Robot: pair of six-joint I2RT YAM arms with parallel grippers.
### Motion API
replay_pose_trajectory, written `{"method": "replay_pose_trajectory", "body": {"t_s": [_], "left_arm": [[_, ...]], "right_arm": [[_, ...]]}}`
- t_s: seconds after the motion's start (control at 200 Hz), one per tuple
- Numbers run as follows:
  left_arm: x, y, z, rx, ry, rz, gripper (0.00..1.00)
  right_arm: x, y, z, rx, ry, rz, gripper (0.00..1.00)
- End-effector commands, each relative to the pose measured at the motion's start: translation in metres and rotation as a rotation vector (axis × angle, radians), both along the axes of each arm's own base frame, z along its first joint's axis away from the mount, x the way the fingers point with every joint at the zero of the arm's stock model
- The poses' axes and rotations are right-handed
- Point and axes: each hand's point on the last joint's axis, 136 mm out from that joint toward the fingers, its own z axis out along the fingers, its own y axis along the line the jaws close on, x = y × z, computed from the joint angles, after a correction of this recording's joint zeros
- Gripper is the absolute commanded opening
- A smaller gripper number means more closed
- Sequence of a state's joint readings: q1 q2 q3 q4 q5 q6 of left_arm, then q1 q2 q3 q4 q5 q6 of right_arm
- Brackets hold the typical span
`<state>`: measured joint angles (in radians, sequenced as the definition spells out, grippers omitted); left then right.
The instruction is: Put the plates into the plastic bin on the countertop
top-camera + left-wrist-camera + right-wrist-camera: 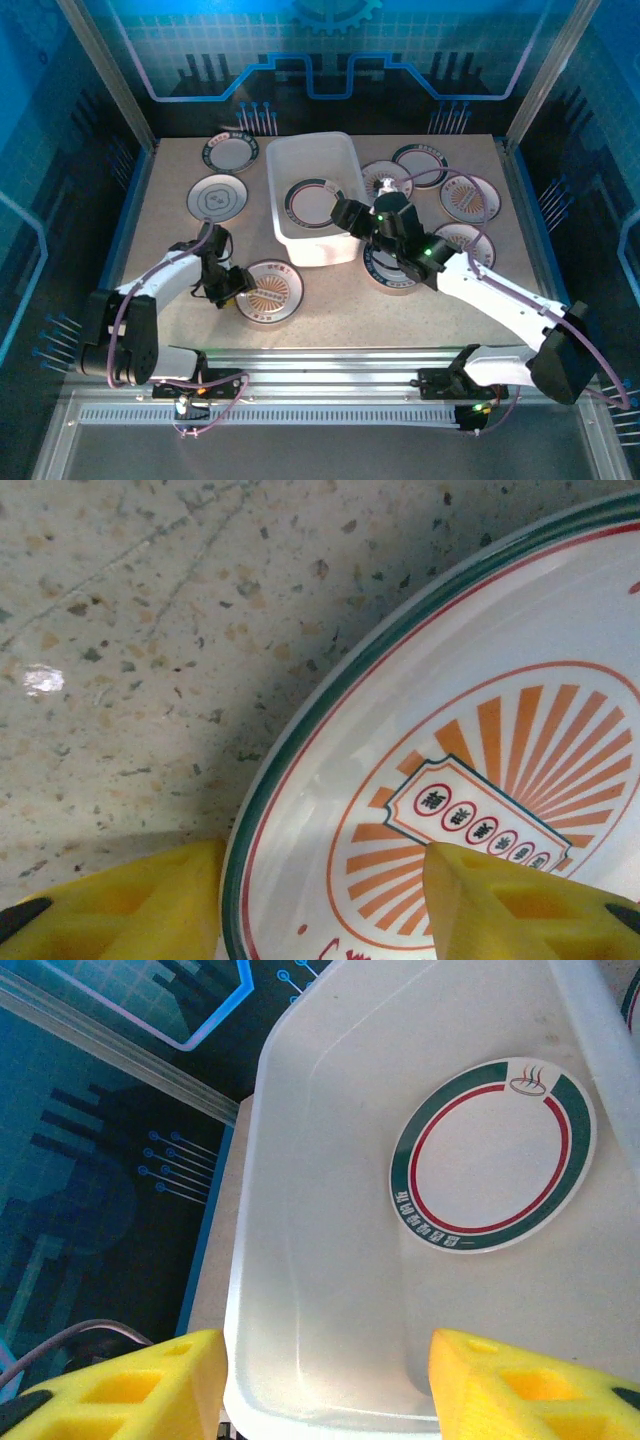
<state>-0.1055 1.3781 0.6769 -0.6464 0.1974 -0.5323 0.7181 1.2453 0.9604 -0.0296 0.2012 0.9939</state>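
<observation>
One green-rimmed white plate [313, 203] sits in the translucent plastic bin [310, 140]; about eight remain at its 3 and 9 o'clock. Left claw [320, 865], part-open, straddles an orange-rayed plate [500, 730] at its rim; right claw [325, 1345] open, empty.

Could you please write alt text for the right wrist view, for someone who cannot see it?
A round white plate with a dark green rim and red ring lies flat on the floor of a white translucent plastic bin. The yellow fingers of the right gripper stand apart at the bottom edge.

High overview, close wrist views (bin [305, 160] shared)
</observation>
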Motion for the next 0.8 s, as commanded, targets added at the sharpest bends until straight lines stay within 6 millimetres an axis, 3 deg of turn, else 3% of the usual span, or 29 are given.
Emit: {"method": "replay_pose_trajectory", "body": {"t_s": [0.0,0.795], "left_arm": [[-0.007,0.000,-0.011,0.018,0.028,-0.013,0.53],[-0.011,0.003,-0.022,0.063,0.051,-0.022,0.34]], "right_arm": [[-0.002,-0.007,0.009,0.023,-0.035,-0.033,0.55],[-0.005,-0.018,-0.001,0.013,-0.028,-0.080,0.48]]}}
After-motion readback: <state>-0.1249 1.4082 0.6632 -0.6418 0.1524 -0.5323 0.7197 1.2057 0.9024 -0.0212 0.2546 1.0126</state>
